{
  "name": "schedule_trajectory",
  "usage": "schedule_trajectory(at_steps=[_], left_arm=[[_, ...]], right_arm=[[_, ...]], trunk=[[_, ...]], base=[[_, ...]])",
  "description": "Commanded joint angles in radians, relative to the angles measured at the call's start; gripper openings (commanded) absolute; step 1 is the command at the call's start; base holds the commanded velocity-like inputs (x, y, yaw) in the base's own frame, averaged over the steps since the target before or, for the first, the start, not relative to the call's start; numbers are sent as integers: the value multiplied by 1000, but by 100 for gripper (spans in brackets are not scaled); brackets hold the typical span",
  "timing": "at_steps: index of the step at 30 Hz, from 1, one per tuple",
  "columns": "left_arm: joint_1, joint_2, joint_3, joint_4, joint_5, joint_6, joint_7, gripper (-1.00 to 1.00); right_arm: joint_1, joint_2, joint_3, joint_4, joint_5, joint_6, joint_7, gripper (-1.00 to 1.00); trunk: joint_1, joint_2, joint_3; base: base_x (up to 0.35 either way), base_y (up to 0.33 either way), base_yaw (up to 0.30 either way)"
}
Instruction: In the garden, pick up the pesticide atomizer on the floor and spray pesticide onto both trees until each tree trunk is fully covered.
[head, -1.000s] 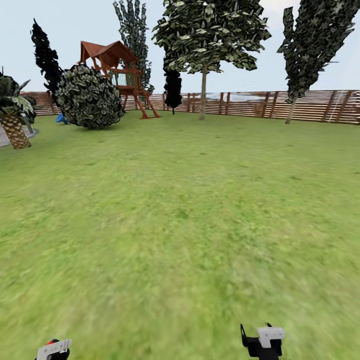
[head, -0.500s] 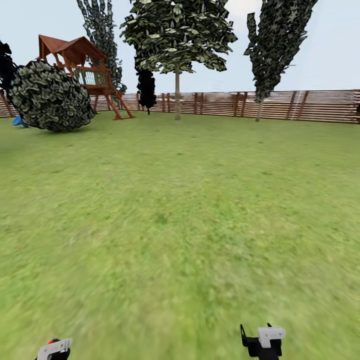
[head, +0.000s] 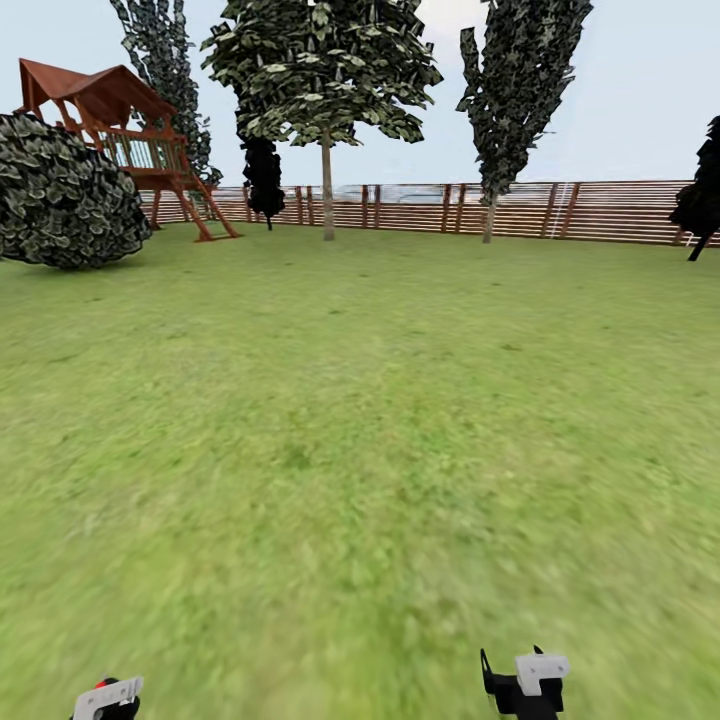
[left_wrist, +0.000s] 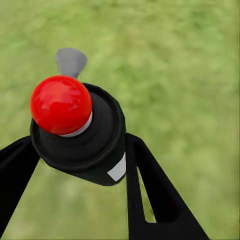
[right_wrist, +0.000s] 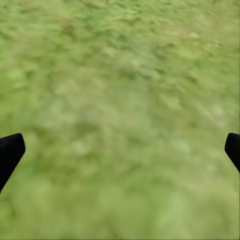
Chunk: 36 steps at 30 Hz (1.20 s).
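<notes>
Even, bright daylight is covering the whole scene; no single light source is showing. The sky (head: 640, 90) is reading pale blue-grey and flat. The lawn (head: 380, 400) is carrying no cast shadows, not even under the round bush (head: 60, 195) or at the fence (head: 600, 212). Near grass is smearing into soft blotches in the head view, while the far trees (head: 325, 70) are staying fairly crisp. In both wrist views the grass (right_wrist: 120, 100) is looking blurred. The red cap (left_wrist: 61, 104) is showing soft white glare patches on its upper side. Straight lines are not bending noticeably at the edges.
</notes>
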Motion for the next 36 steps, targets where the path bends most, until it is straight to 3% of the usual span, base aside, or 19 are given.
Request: schedule_trajectory(at_steps=[1, 10, 28, 36], left_arm=[[-1, 0, 4, 1, 11, -1, -10, -100], [-1, 0, 4, 2, 11, 0, -10, -100], [-1, 0, 4, 4, 11, 0, -10, -100], [-1, 0, 4, 4, 11, 0, -10, -100]], right_arm=[[-1, 0, -3, 1, 11, -3, -7, 100], [-1, 2, -3, 6, 11, -3, -9, 100], [-1, 2, -3, 35, 9, -3, -9, 100], [-1, 2, -2, 37, 11, -3, -9, 100]], trunk=[[0, 0, -1], [0, 0, -1], [0, 0, -1], [0, 0, -2]], base=[[338, 0, -1], [338, 0, 5], [338, 0, 256], [338, 0, 34]])
